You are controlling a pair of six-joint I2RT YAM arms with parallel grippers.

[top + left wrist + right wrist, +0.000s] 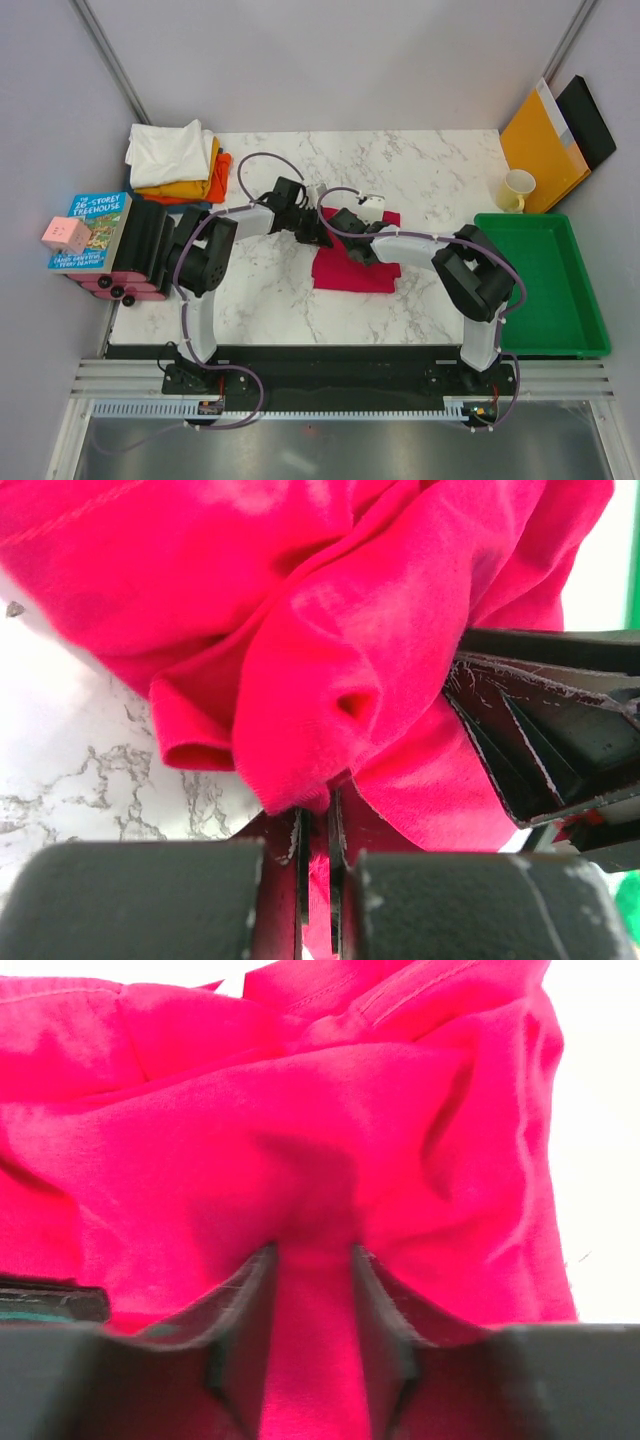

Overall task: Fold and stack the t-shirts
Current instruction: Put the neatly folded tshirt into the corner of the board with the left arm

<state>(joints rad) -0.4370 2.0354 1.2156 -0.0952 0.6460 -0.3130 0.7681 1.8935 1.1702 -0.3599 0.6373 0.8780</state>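
The crimson red t-shirt (352, 272) lies partly folded on the marble table (270, 300), mid-table between my two arms. My left gripper (320, 234) is at the shirt's far left edge. In the left wrist view this gripper (318, 825) is shut on a thin fold of the red cloth (330, 630). My right gripper (346, 224) is close beside it over the shirt. Its fingers (250, 1290) stand a little apart with nothing gripped between them. A stack of folded t-shirts (172, 150), white on top of yellow-orange and orange, sits at the back left corner.
A green tray (545, 290) lies at the right edge. A pale cup (517, 190), an orange-yellow envelope (540, 145) and a black folder (590, 120) stand behind it. A book (92, 230) with a pink cube (65, 235) rests on black and pink blocks (140, 262) at the left.
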